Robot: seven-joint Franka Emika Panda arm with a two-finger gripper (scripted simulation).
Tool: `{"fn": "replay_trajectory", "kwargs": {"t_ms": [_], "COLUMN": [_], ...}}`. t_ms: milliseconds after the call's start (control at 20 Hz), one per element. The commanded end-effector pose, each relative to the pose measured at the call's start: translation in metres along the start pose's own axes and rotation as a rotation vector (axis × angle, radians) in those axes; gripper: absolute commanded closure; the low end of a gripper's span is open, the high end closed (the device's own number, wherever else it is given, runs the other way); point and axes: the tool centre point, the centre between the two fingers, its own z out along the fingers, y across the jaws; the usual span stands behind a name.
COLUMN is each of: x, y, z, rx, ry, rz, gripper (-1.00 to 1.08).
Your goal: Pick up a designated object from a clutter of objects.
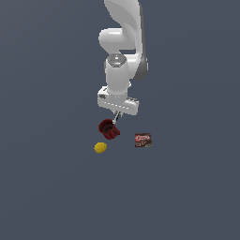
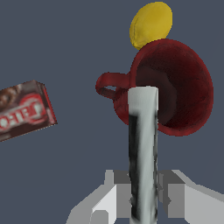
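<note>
The designated object, a slim silvery-white stick (image 2: 142,140) with dark streaks, is clamped between my gripper's (image 2: 143,197) grey fingers (image 2: 175,199) and juts out past them. Its far end overlaps the open mouth of the tilted dark red mug (image 2: 175,87). In the exterior view the gripper (image 1: 117,114) hangs just above the mug (image 1: 108,129), and only a short piece of the stick (image 1: 116,118) shows under the hand. I cannot tell whether the stick touches the mug.
Other clutter lies close by: a yellow lemon (image 1: 100,147) beyond the mug (image 2: 151,24), and a brown-red flat box (image 1: 143,140) to the exterior view's right (image 2: 24,111). Everything rests on a plain dark grey floor (image 1: 187,187).
</note>
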Motion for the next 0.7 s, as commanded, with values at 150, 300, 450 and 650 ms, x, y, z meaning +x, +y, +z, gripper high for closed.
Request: {"fn": "replay_trajectory", "kwargs": {"t_ms": [150, 300, 450, 650], "x": [0.011, 0.017, 0.024, 0.033], "y": [0.03, 0.046, 0.063, 0.086], "z": [-0.046, -0.07, -0.095, -0.129], "rx": [0.002, 0.002, 0.003, 0.002], "ry": [0.0, 0.0, -0.001, 0.0], "rz": [0.0, 0.0, 0.001, 0.001], "gripper": [1.08, 1.08, 1.08, 1.08]}}
